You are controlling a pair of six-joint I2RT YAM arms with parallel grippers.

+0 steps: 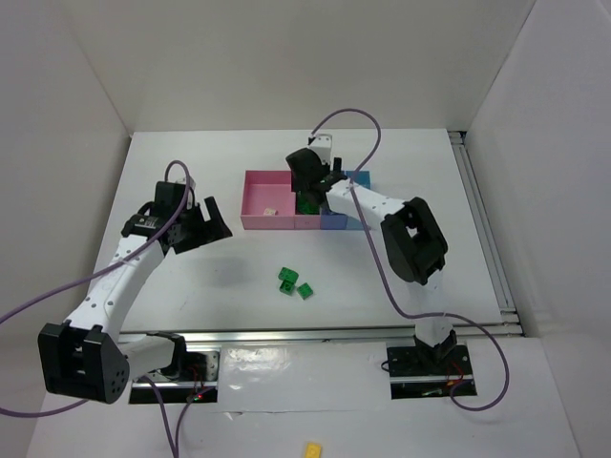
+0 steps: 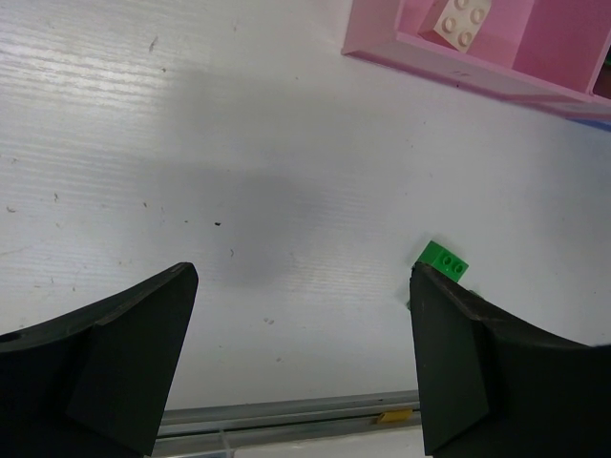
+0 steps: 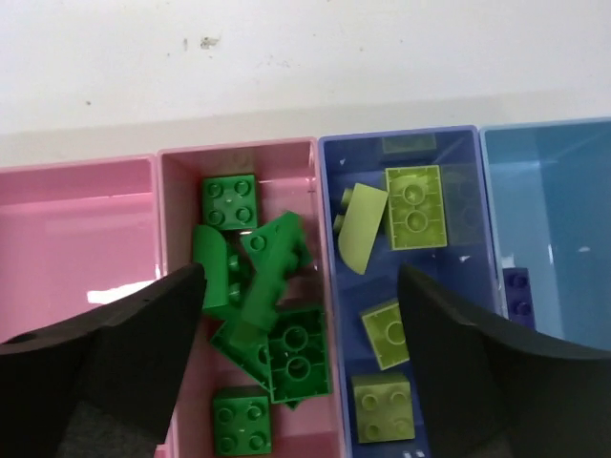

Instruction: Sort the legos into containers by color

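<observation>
White panels (image 1: 286,57) wall in a pale surface (image 1: 449,191), on which the row of joined trays (image 1: 256,221) sits toward the far middle. My right hand (image 3: 301,277) hangs directly above the second pink tray (image 3: 239,149), its fingers spread wide with nothing between them. I place it there because this compartment gathers the green legos (image 3: 231,200), which lie in a loose heap beneath it. Next along, the blue tray (image 3: 325,286) keeps the yellow-green legos (image 3: 415,205). The light blue tray (image 3: 563,210) shows one purple lego (image 3: 516,291) beside the wall it shares with the blue one. The first pink tray (image 3: 76,229) holds a single cream brick (image 2: 460,19), kept apart from the greens. My left hand (image 2: 304,277) hovers low over bare surface to the left of the trays, fingers likewise apart and empty, well clear of the right arm's working space. Three loose green legos (image 1: 286,278) lie unsorted on the surface in front of the trays; one shows just beside my left hand's right finger. Their colour assigns them to the second pink tray, so I judge the sorting nearly complete. The next pick calls for fingers straddling a very small brick squarely. A yellow brick (image 1: 313,447) lies beyond the near rail, outside the working area.
</observation>
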